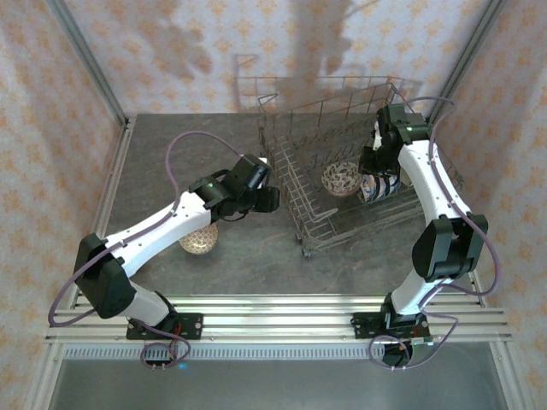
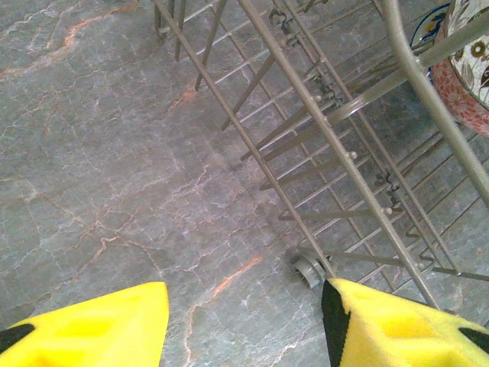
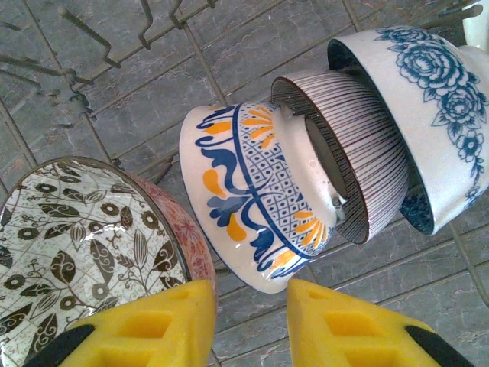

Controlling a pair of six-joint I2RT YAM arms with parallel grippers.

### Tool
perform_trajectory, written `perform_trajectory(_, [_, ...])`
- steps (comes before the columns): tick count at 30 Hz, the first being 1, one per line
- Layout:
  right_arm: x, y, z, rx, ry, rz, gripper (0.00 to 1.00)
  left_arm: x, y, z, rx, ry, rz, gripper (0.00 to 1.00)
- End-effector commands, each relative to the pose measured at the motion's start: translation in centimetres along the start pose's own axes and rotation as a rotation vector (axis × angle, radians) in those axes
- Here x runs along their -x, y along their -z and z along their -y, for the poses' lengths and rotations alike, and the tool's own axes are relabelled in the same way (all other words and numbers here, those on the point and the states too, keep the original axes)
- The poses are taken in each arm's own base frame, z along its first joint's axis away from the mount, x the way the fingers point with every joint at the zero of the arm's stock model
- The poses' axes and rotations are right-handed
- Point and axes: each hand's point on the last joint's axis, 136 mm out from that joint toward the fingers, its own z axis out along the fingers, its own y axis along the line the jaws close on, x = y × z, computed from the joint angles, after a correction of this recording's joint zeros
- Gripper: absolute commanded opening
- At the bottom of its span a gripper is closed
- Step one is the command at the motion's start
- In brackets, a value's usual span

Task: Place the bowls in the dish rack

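Blue-and-orange bowl leans in dish rack beside pink-patterned bowl. Right gripper narrow, empty, just over its rim; you wanna lift straight out imo. Left gripper wide, empty; cream bowl sits on table.

A dark grey veined table fills the middle of the frame, enclosed by peach patterned walls. A large grey wire dish rack stands right of centre, toward the top. Near its middle sits a round cream bowl with a brown pattern. Just right of it are blue-and-white patterned bowls, packed close together. The white right arm rises from the lower right and bends down into the rack, its dark right gripper just above those bowls. The white left arm reaches in from the lower left, its dark left gripper beside the rack's left edge. A cream lattice-patterned bowl rests on the table, partly under that arm.
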Motion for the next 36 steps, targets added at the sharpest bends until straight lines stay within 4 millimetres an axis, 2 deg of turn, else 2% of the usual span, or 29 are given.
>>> perform_trajectory(1, [-0.3, 1.6, -0.3, 0.010, -0.005, 0.030, 0.34, 0.3, 0.2, 0.1, 0.002, -0.016, -0.014, 0.57])
perform_trajectory(4, [-0.1, 2.6, -0.9, 0.048, 0.000, 0.054, 0.36, 0.3, -0.1, 0.1, 0.003, -0.015, -0.018, 0.57])
perform_trajectory(7, [-0.4, 2.9, -1.6, 0.089, 0.007, 0.045, 0.39, 0.4, -0.3, 0.3, -0.002, -0.015, -0.023, 0.57])
perform_trajectory(13, [-1.5, 1.0, -2.0, 0.115, 0.014, -0.035, 0.39, 0.3, -0.5, 0.4, -0.005, -0.015, -0.026, 0.57])
perform_trajectory(20, [-1.9, -1.3, -1.8, 0.099, -0.001, -0.099, 0.34, 0.2, -0.3, 0.2, -0.001, -0.005, -0.021, 0.57])
perform_trajectory(27, [-2.2, -2.3, -1.1, 0.062, -0.004, -0.123, 0.33, 0.2, -0.3, 0.1, 0.001, 0.002, -0.015, 0.57])
perform_trajectory(36, [-2.2, -2.5, -1.3, 0.073, -0.007, -0.127, 0.20, 0.4, -0.6, 0.3, 0.001, -0.002, -0.021, 0.57])
